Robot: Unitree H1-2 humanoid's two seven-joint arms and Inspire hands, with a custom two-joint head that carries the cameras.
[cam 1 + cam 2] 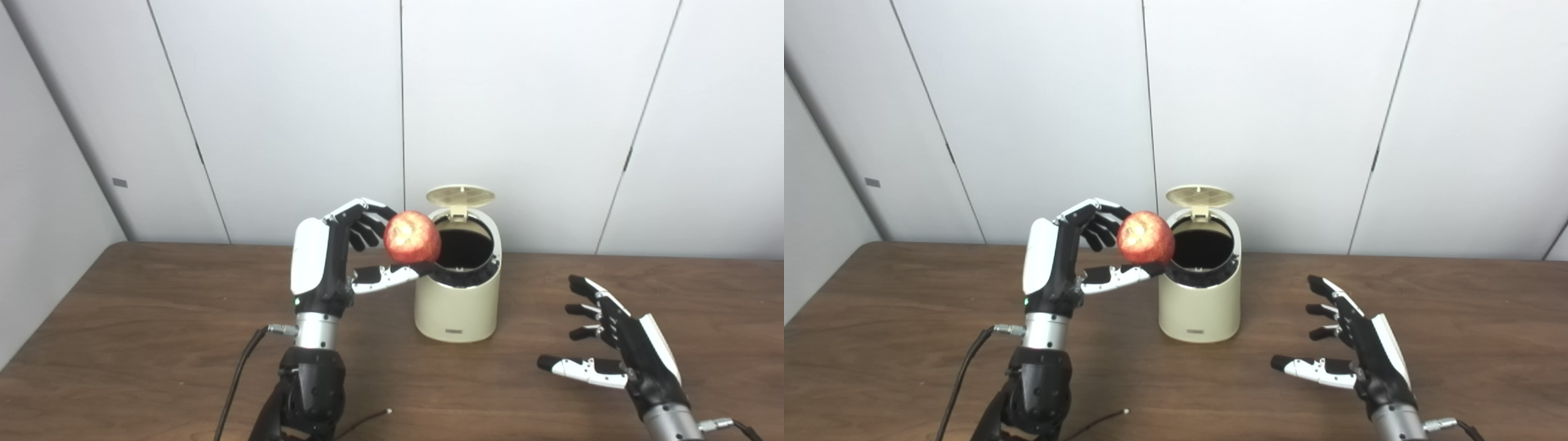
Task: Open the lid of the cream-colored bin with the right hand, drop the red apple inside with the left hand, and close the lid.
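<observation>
The cream-colored bin (456, 306) stands on the brown table, its round lid (460, 196) flipped up at the back and its dark inside showing. My left hand (343, 257) is raised just left of the bin's rim and is shut on the red apple (412, 237), which sits between fingers and thumb at the rim's left edge. My right hand (618, 343) is open and empty, low over the table to the right of the bin, fingers spread toward it. The same scene shows in the right eye view, with the apple (1145, 237) beside the bin (1200, 300).
The wooden table (153, 318) runs to a white panelled wall behind. Black cables (236, 380) trail from my left arm over the table's front left.
</observation>
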